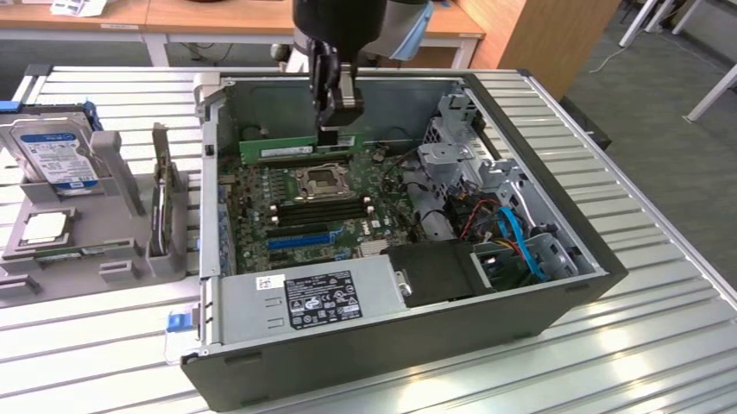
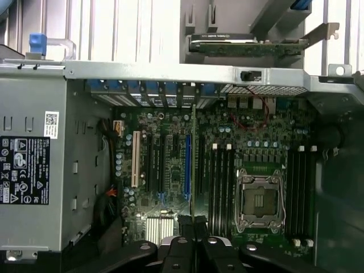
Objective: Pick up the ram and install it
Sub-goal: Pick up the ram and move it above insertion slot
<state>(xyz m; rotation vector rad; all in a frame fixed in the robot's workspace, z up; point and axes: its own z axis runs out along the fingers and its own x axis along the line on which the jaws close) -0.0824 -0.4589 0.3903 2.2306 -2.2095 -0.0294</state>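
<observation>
- Claw (image 1: 334,128) pressed together on the ram (image 1: 302,149), pinching the green stick by its upper edge toward one end. Most of the stick's length juts out to the exterior view's left.
- Held off-centre like that, the stick could, I judge, tip under load. Any push should go straight down and gently, with the free end watched for droop.
- The ram hangs above the motherboard (image 1: 305,216), apart from it, near the middle of the computer case (image 1: 403,362).
- In the wrist view it shows edge-on as a thin line, parallel to the black memory slots (image 2: 219,182). That parallel line-up is worth guarding, since a twist would likely put one corner in before the other.
- I cannot tell which slot lies directly beneath. Banks of slots sit on both sides of the empty processor socket (image 2: 259,199), so the stick wants centring over one slot.
- The slot end latches are too small to judge. Seating well depends on them standing open and on the stick's notch meeting the slot's key.
- The coloured cables (image 1: 513,228) at the exterior view's right lie well apart from the claw and look no hindrance.
- Outside the case, the hard drive (image 1: 52,155) and the processor chip (image 1: 44,226) rest in a grey holder (image 1: 127,194) on the counter (image 1: 657,345), well apart from the work.
</observation>
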